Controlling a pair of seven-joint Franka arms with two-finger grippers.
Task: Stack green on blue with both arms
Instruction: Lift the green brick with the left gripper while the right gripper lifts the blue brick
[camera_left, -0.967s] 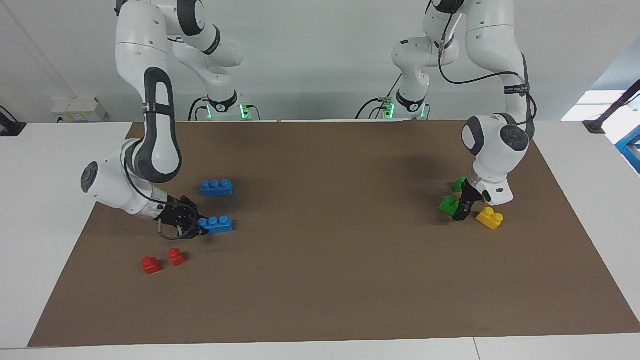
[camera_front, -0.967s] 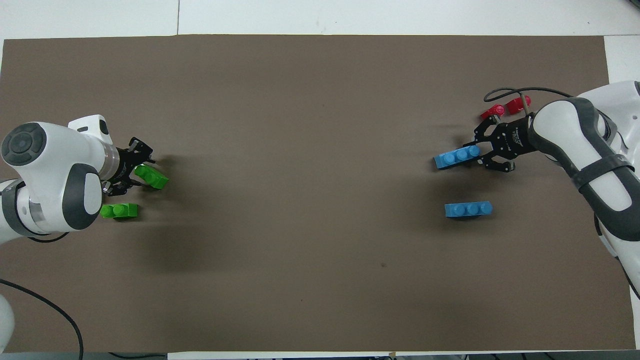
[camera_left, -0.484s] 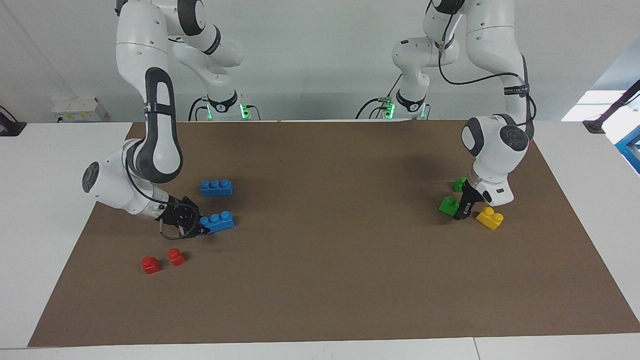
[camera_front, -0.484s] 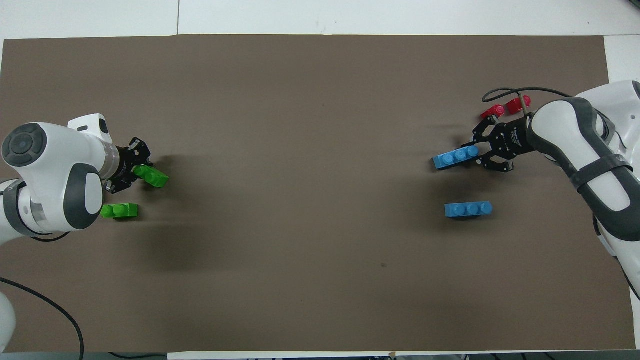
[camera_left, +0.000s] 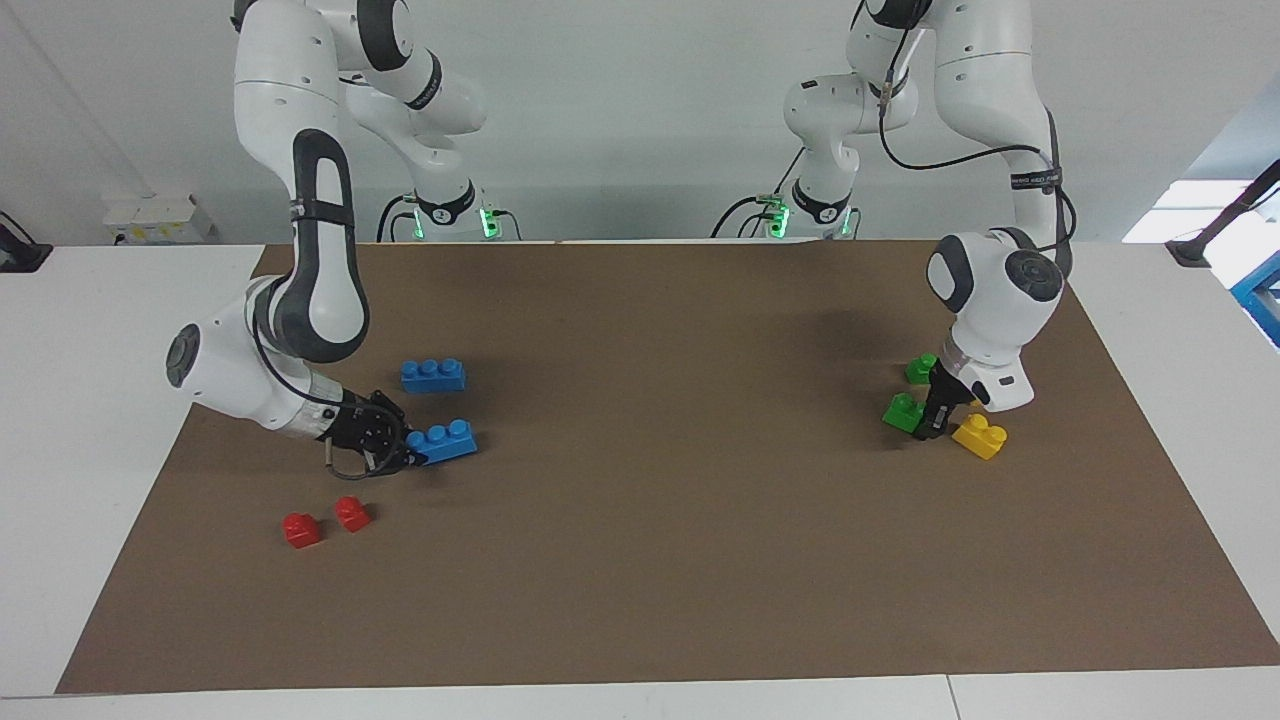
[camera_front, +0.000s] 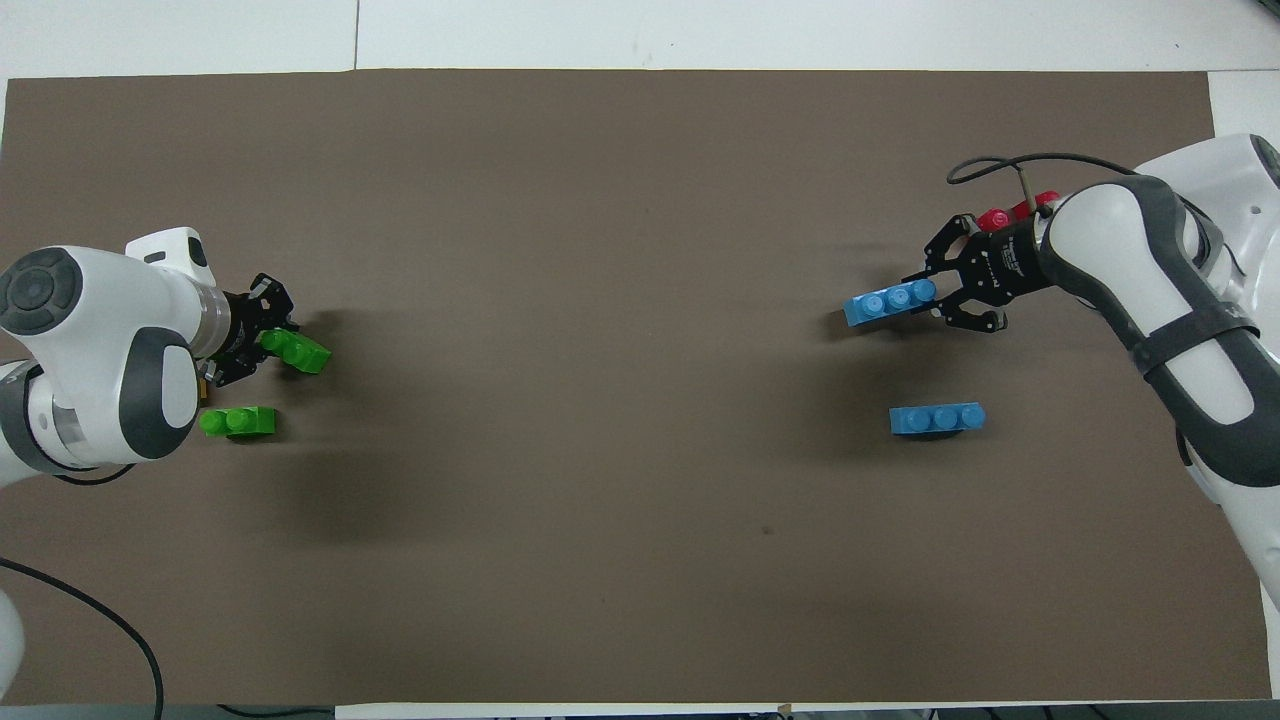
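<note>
From my remote station I read the scene as follows. The right gripper (camera_left: 408, 458) sits at the right arm's end of the brown mat (camera_left: 640, 560), clenched on one end of a blue brick (camera_left: 446, 442). That held blue brick is tilted, its free end raised off the mat, and it points toward the middle of the table. In the overhead view the same gripper (camera_front: 938, 293) holds the brick (camera_front: 890, 301) by its end stud, with the outer links splayed to either side.

A second blue brick (camera_left: 433, 375) lies flat on the mat, nearer to the robots than the held one and apart from it. Two small red bricks (camera_left: 325, 522) lie side by side on the mat, farther from the robots than the right gripper.

The left gripper (camera_left: 930, 424) is at the left arm's end of the mat, pointing down and clenched on a green brick (camera_left: 903, 411). From above, that gripper (camera_front: 262, 338) grips the green brick (camera_front: 296, 351) at one end, and the brick sits at a slant. I cannot tell whether this brick is clear of the mat or touching it.

A second green brick (camera_left: 920, 368) rests on the mat nearer to the robots, just beside the left wrist. A yellow brick (camera_left: 980, 436) lies just beside the left gripper, toward the table's edge.

Green and blue bricks are well apart, at the two ends of the mat; no stacking has taken place
</note>
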